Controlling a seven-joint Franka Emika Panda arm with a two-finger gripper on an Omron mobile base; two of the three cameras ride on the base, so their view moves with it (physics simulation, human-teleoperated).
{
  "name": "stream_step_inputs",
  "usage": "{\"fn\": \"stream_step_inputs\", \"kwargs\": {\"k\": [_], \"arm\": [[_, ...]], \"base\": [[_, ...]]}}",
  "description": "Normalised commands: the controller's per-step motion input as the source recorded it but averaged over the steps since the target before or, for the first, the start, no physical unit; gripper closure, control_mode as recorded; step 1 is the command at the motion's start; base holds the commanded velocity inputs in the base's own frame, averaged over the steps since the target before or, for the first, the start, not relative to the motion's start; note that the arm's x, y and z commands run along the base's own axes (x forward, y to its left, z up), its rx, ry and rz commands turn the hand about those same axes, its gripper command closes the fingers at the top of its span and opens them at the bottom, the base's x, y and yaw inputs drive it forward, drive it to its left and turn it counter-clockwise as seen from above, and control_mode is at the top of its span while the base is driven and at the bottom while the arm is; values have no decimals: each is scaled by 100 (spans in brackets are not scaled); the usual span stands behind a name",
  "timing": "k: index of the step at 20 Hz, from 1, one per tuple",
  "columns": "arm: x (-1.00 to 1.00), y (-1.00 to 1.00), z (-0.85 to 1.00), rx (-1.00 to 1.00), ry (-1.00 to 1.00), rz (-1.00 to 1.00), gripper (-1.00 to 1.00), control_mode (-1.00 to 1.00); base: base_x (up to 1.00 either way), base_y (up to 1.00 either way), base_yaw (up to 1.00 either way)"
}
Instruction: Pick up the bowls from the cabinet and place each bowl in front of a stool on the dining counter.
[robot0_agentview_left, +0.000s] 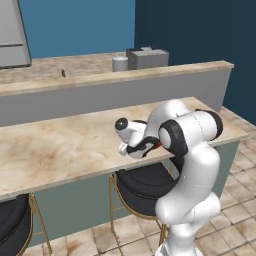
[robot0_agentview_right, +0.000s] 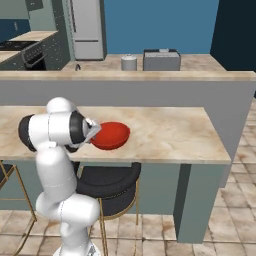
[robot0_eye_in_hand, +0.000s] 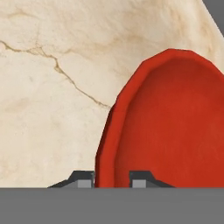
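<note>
The plain red bowl (robot0_agentview_right: 111, 135) sits low over the front part of the beige marble dining counter (robot0_agentview_right: 170, 132). I cannot tell whether it touches the top. My gripper (robot0_eye_in_hand: 111, 180) is shut on its near rim, one finger inside the red bowl (robot0_eye_in_hand: 170, 127) and one outside. From the left, my arm hides most of the bowl, and only a red sliver shows at the gripper (robot0_agentview_left: 150, 145). A stool (robot0_agentview_right: 107, 182) with a black seat stands just under that counter edge, also seen as the stool (robot0_agentview_left: 142, 186) below the hand.
A second black stool (robot0_agentview_left: 12, 225) stands further left under the counter. Behind is a higher marble ledge (robot0_agentview_right: 150, 75) with a grey appliance (robot0_agentview_right: 161, 60) and a white canister (robot0_agentview_right: 129, 62). A fridge (robot0_agentview_right: 86, 27) stands at the back.
</note>
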Motion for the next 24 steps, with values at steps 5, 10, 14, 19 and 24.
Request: {"fn": "stream_step_inputs", "kwargs": {"k": [5, 10, 14, 19, 24], "arm": [[16, 25, -8, 0, 0, 0, 100, -100], [8, 21, -3, 0, 0, 0, 100, -100], [4, 11, 0, 0, 0, 0, -100, -100], [0, 4, 0, 0, 0, 0, -100, -100], [0, 0, 0, 0, 0, 0, -100, -100]], "base": [[0, 0, 0], [0, 0, 0], [0, 0, 0], [0, 0, 0], [0, 0, 0]]}}
